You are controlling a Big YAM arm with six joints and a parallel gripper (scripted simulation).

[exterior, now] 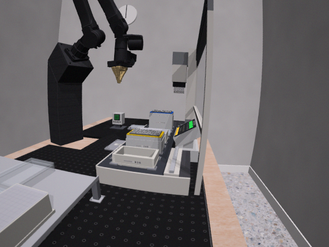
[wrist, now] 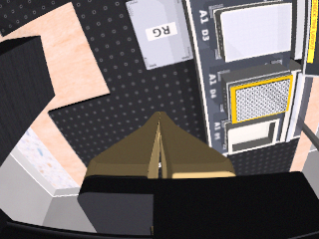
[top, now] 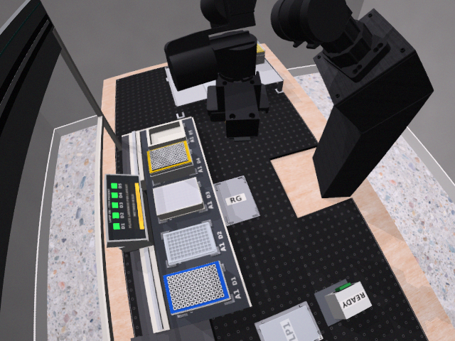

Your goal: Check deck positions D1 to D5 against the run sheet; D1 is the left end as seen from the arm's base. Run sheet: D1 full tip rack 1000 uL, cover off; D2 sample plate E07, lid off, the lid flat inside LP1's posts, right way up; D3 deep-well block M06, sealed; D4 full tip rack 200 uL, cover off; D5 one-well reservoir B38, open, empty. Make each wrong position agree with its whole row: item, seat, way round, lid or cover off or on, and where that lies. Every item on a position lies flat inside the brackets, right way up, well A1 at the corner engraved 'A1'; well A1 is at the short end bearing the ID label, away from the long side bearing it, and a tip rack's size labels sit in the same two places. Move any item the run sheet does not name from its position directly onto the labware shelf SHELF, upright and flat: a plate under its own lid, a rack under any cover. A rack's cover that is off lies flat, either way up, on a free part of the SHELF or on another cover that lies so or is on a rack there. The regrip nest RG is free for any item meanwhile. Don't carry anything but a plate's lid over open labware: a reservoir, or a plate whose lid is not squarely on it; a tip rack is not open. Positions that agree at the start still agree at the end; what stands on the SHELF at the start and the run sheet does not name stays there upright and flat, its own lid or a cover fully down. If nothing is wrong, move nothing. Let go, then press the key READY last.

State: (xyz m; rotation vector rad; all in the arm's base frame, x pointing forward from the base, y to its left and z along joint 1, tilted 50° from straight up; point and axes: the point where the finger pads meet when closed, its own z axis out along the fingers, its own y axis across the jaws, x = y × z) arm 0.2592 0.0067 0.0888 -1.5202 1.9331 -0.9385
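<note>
My gripper (exterior: 119, 78) is shut and empty, high above the black mat between the deck and the shelf; its brass fingers show in the wrist view (wrist: 159, 139). On the deck, D1 holds a blue-rimmed tip rack (top: 195, 287), uncovered. D2 holds a clear well plate (top: 188, 242) without lid. D3 holds a sealed white block (top: 178, 197). D4 holds a yellow-rimmed tip rack (top: 169, 156), uncovered. D5 holds an open white reservoir (top: 166, 133), also seen in the exterior view (exterior: 135, 156). A flat clear lid lies on LP1 (top: 288, 325). The READY key (top: 347, 300) stands at the front right.
The RG nest (top: 236, 199) lies beside D3. The shelf (exterior: 44, 186) carries a white plate and a clear cover; a small yellow rack (top: 260, 51) sits at its far end. A status panel (top: 124, 212) shows green lights. The arm's black base column (top: 363, 121) stands at the right.
</note>
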